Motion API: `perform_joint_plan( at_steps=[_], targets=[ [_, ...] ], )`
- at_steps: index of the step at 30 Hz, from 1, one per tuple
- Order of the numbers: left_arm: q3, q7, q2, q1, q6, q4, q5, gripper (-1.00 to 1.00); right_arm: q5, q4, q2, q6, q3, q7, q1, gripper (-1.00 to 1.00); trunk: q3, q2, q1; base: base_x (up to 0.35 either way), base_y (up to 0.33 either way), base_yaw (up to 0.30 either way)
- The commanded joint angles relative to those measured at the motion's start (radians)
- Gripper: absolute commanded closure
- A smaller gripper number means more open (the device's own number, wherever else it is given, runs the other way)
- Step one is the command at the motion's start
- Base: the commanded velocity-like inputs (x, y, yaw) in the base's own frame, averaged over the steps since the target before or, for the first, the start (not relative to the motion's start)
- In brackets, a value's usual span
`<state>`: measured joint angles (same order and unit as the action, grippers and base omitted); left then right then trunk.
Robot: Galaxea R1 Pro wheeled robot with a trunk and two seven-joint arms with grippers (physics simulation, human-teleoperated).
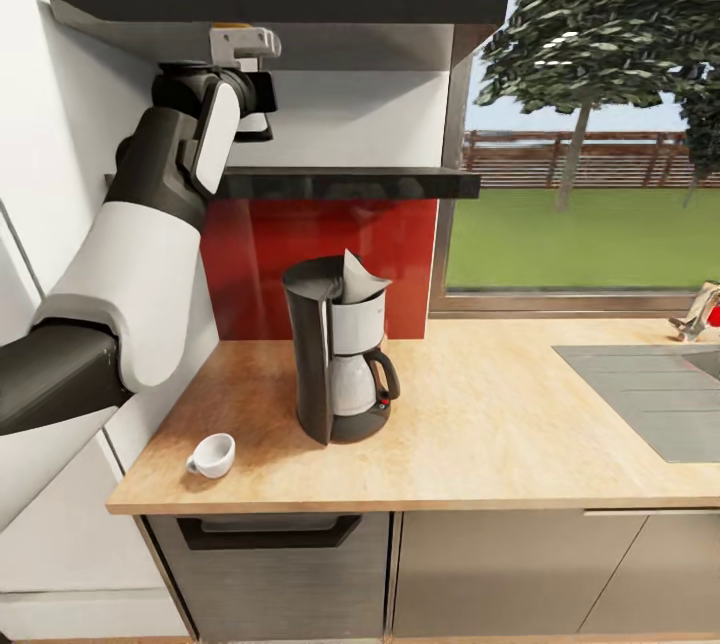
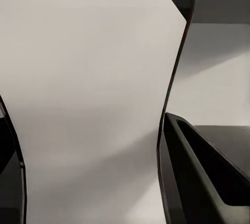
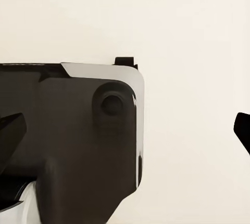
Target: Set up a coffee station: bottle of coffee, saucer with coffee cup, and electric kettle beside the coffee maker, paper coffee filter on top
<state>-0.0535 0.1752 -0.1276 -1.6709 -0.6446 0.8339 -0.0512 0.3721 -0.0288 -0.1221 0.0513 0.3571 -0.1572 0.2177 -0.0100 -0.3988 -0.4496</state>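
Glass, probably slippery: the bottle of coffee (image 2: 88,109) sits between the left gripper's (image 1: 250,109) fingers; whether they're clamped, I cannot tell.

Red backsplash (image 1: 330,264), garden window (image 1: 590,124)

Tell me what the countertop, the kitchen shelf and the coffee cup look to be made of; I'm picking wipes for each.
The countertop looks like light beige wood or wood-look laminate: faint grain, matte, thin wooden edge. The kitchen shelf seems a thick black board, lacquered or glass-like, since its front edge glints. The coffee cup reads as plain white glazed ceramic, smooth with soft shading, though a render leaves that open.
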Motion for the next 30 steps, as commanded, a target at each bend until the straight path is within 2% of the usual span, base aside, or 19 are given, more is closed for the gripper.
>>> perform_joint_plan(
  at_steps=[1, 5, 9, 14, 23, 26, 30],
  targets=[
    [-0.002, 0.006, 0.000, 0.000, -0.005, 0.001, -0.005, 1.00, 0.010, -0.002, -0.001, 0.005, 0.008, -0.002, 0.000, -1.00, -0.001, -0.001, 0.000, -0.006, 0.000, 0.000],
    [-0.002, 0.005, 0.001, 0.011, -0.005, 0.001, -0.004, 1.00, 0.010, -0.002, -0.001, 0.005, 0.008, -0.002, 0.000, -1.00, -0.001, -0.001, 0.000, -0.048, 0.000, 0.000],
    [0.004, 0.004, 0.002, 0.046, -0.006, 0.009, -0.004, 1.00, 0.011, -0.002, -0.001, 0.005, 0.008, -0.002, 0.000, -1.00, -0.001, -0.001, 0.000, -0.214, 0.000, 0.000],
    [0.007, 0.004, 0.002, 0.054, -0.006, 0.012, -0.003, 1.00, 0.011, -0.002, -0.001, 0.005, 0.008, -0.002, 0.000, -1.00, -0.001, -0.001, 0.000, -0.232, 0.000, 0.000],
    [0.007, -0.012, 0.007, 0.056, -0.006, 0.023, -0.007, 1.00, 0.011, -0.002, -0.001, 0.004, 0.008, -0.002, 0.000, -1.00, -0.001, -0.001, 0.000, -0.029, 0.000, 0.000],
    [0.004, -0.059, 0.029, 0.056, -0.008, 0.052, -0.008, 1.00, 0.011, -0.002, -0.001, 0.004, 0.008, -0.002, 0.000, -1.00, -0.001, -0.001, 0.000, -0.002, 0.000, 0.000],
    [0.002, -0.233, 0.089, 0.061, -0.023, 0.119, -0.008, 1.00, 0.011, -0.002, -0.001, 0.004, 0.008, -0.001, 0.000, -1.00, -0.001, -0.001, 0.000, 0.000, 0.000, 0.000]
  ],
)
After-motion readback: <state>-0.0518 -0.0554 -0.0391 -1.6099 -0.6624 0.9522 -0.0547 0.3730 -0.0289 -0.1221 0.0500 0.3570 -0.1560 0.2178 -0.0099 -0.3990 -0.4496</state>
